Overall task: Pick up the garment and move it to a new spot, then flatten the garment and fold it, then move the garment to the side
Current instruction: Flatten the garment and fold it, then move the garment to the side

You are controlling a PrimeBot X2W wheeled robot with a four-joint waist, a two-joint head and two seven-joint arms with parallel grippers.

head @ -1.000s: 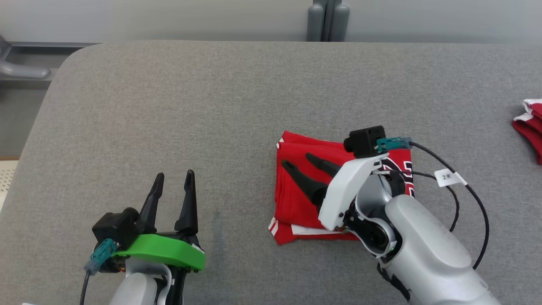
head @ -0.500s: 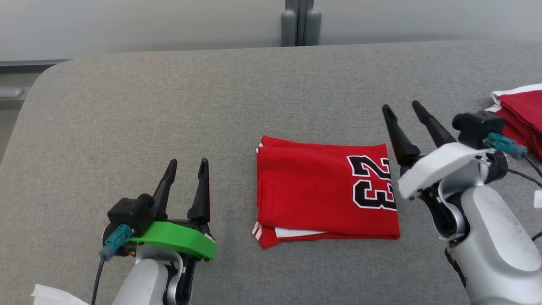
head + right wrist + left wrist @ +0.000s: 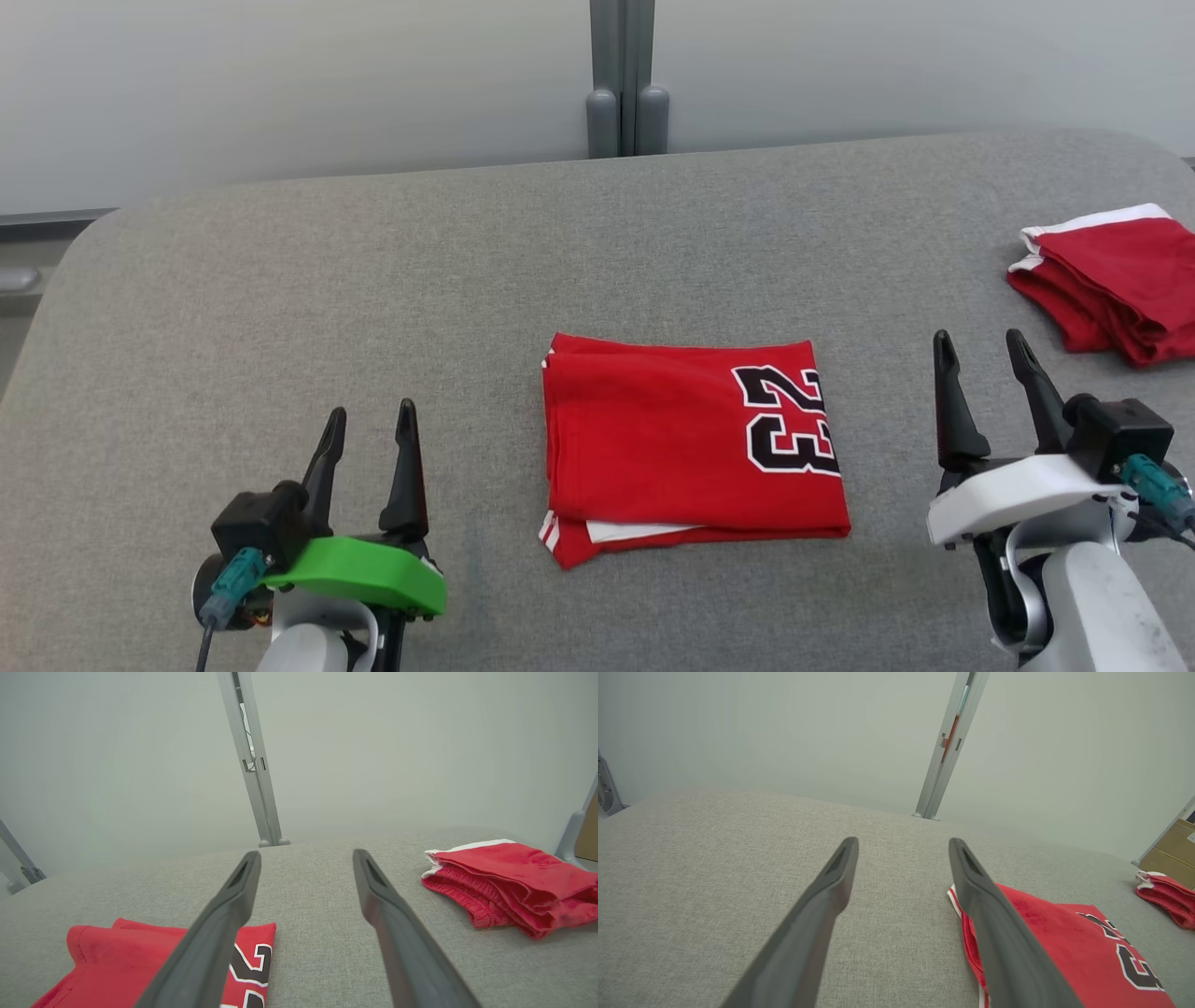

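Note:
The garment (image 3: 653, 448) is a red jersey with a black number, folded into a neat rectangle at the middle of the grey table (image 3: 373, 299). It also appears low right in the left wrist view (image 3: 1064, 942) and low left in the right wrist view (image 3: 117, 961). My left gripper (image 3: 371, 425) stands open at the lower left, well apart from the jersey, nothing between its fingers. To the right of the jersey my right gripper (image 3: 980, 350) is open and empty, clear of the cloth.
A second folded red garment (image 3: 1111, 280) with white trim lies at the table's right edge, also seen in the right wrist view (image 3: 509, 882). A grey post (image 3: 625, 84) stands behind the table's far edge. A cardboard box (image 3: 1174, 851) sits beyond the right end.
My right gripper has lifted off the folded jersey and drawn back to its right side. The head camera has turned and tilted, so the whole picture has shifted. The left gripper has kept its place.

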